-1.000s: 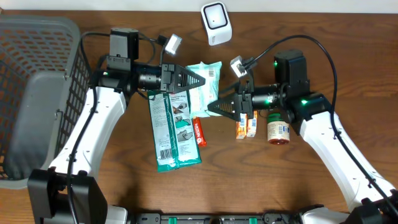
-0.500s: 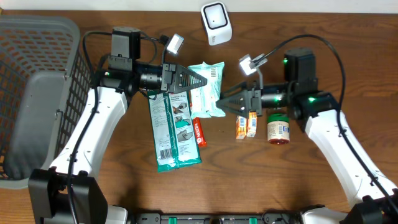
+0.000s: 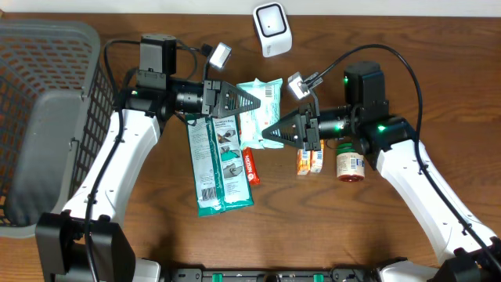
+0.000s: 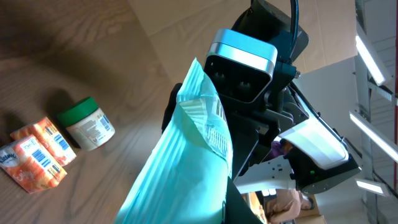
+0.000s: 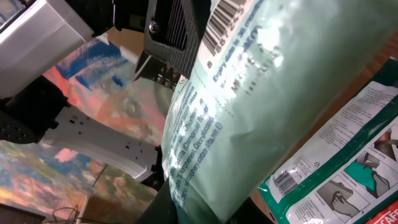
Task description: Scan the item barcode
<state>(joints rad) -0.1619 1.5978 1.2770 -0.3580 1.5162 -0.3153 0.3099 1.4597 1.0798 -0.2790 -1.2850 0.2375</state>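
Note:
A pale green pouch (image 3: pixel 260 110) hangs above the table. Its barcode (image 3: pixel 268 91) faces up near the top edge. My left gripper (image 3: pixel 252 100) is shut on the pouch's left side, and in the left wrist view the pouch (image 4: pixel 199 143) rises out of that gripper (image 4: pixel 208 211). From the right, my right gripper (image 3: pixel 270 135) is closing on the pouch's lower edge. In the right wrist view the pouch (image 5: pixel 249 99) fills the space above that gripper (image 5: pixel 211 211), with the barcode (image 5: pixel 227 18) at the top. The white scanner (image 3: pixel 272 29) stands at the back of the table.
A grey basket (image 3: pixel 47 117) takes up the left side. A long green and white package (image 3: pixel 219 168) and a red item (image 3: pixel 249 166) lie under the pouch. Two orange boxes (image 3: pixel 310 160) and a green-lidded jar (image 3: pixel 350 166) sit under the right arm.
My right gripper, open half a second ago, is now closing on the pouch. The left arm and pouch have stayed put.

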